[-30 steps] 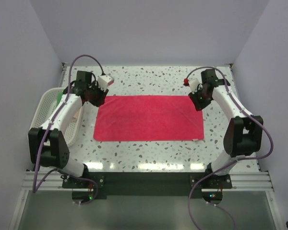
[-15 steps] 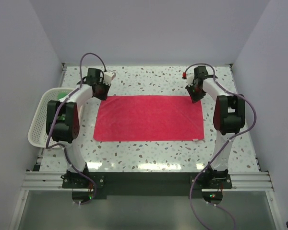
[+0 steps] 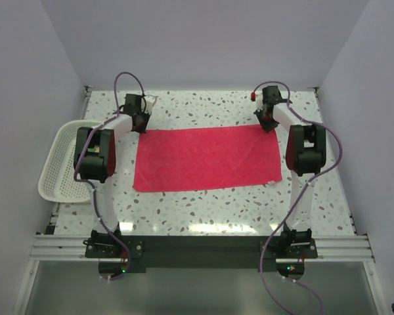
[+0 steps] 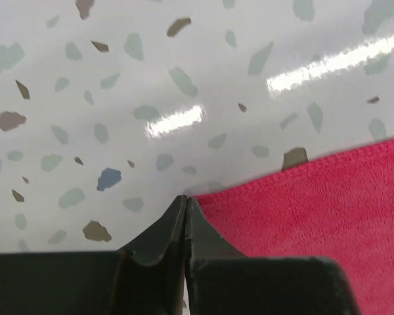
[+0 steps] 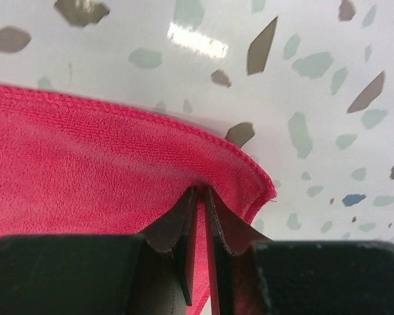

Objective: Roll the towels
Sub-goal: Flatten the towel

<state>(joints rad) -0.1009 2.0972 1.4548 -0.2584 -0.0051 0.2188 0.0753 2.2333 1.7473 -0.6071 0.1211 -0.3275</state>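
- Pink-red towel (image 3: 207, 157) spread open and flat across the middle of the speckled desk (image 3: 203, 105), long sides running left to right; no turn of a roll begun at any edge.
- Right pincer (image 3: 268, 125) clenched on the far right corner, with a sliver of red cloth showing between the fingers in the wrist view.
- Left pincer (image 3: 140, 123) clenched at the far left corner, tips meeting right at the hem; cannot tell whether cloth is actually caught between them.
- Probably set at both far corners to keep the far edge taut and square, so it can be curled over evenly toward the near side.
- Judged as the grip stage at the very start, with nearly all of the rolling left to do.
- Calls for moving both corners together and level; otherwise risks a skewed, cone-shaped roll.
- Worth noting: near edge slightly out of parallel with the desk front, so may need squaring.
- White mesh basket (image 3: 52, 190) at the left edge of the desk, beside the left arm and apart from the towel.
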